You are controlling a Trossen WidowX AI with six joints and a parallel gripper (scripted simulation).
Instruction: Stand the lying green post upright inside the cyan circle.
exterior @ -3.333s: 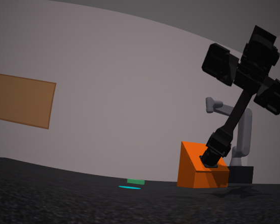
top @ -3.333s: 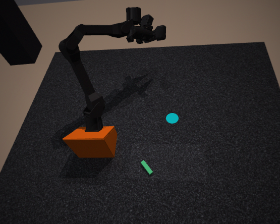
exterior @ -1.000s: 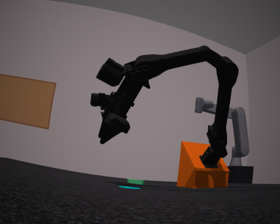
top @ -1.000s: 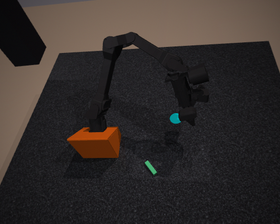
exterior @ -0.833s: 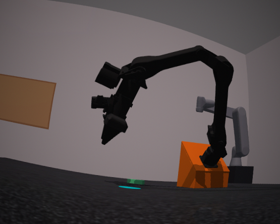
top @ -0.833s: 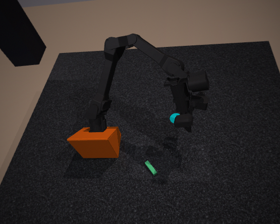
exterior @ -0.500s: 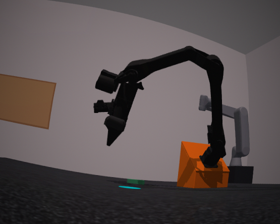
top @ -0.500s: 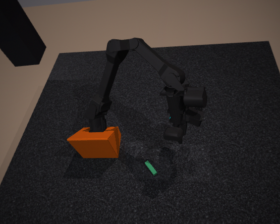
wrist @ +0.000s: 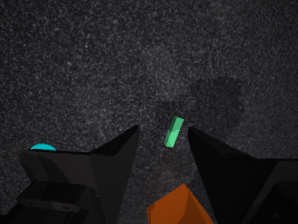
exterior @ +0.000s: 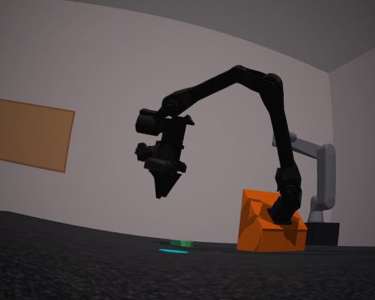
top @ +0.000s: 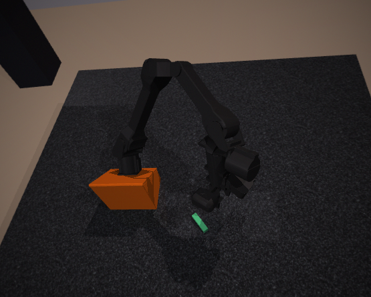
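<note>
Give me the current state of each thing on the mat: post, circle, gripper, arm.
Green post: lying flat on the mat, untouched, outside the circle.
Cyan circle: nothing on it; hidden under the arm in the top view.
Gripper: open, holding nothing, well above the mat, pointing down with the post showing between its fingers in the wrist view.
Arm: bent over from its orange base, reaching toward the post.

No readable text in any view.

You will find no lettering, label, brand, number or sign on anything here, and the tan panel (exterior: 30, 135) on the wall carries no writing.
</note>
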